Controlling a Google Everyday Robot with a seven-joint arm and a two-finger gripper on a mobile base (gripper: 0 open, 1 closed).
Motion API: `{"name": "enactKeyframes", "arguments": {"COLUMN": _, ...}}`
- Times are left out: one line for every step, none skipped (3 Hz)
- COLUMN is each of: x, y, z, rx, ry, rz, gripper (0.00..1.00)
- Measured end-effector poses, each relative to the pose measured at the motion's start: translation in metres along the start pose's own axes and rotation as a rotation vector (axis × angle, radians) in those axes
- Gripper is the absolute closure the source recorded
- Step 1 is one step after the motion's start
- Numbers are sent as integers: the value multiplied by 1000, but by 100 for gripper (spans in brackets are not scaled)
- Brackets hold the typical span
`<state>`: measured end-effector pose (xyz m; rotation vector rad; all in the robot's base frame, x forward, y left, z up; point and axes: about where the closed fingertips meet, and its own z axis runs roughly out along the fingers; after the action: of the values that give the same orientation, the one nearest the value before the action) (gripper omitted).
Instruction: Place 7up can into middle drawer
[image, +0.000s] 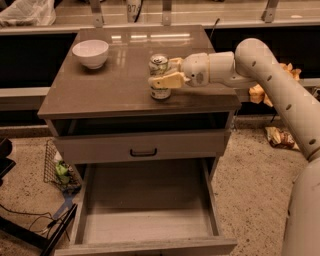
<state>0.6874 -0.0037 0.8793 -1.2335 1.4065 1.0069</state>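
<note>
The 7up can (159, 76), white and green with a silver top, stands upright on the cabinet top (100, 90), right of centre. My gripper (164, 72) reaches in from the right and straddles the can, one finger (167, 80) across its front and the other behind it. The jaws look open, with the can still on the surface. The middle drawer (145, 222) is pulled out wide below, near the floor, its pale floor bare.
A white bowl (90, 52) sits at the back left of the cabinet top. A closed grey drawer front with a black handle (143, 151) is above the open drawer. A wire basket (60, 170) and cables lie on the floor at left, snack bags (280, 137) at right.
</note>
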Motion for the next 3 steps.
{"name": "enactKeyframes", "arguments": {"x": 0, "y": 1, "z": 4, "rx": -6, "ry": -1, "rz": 0, "gripper": 87}}
{"name": "enactKeyframes", "arguments": {"x": -6, "y": 6, "z": 5, "rx": -5, "ry": 11, "rz": -13, "gripper": 100}}
{"name": "enactKeyframes", "arguments": {"x": -42, "y": 52, "z": -13, "rx": 59, "ry": 6, "rz": -105, "gripper": 100}}
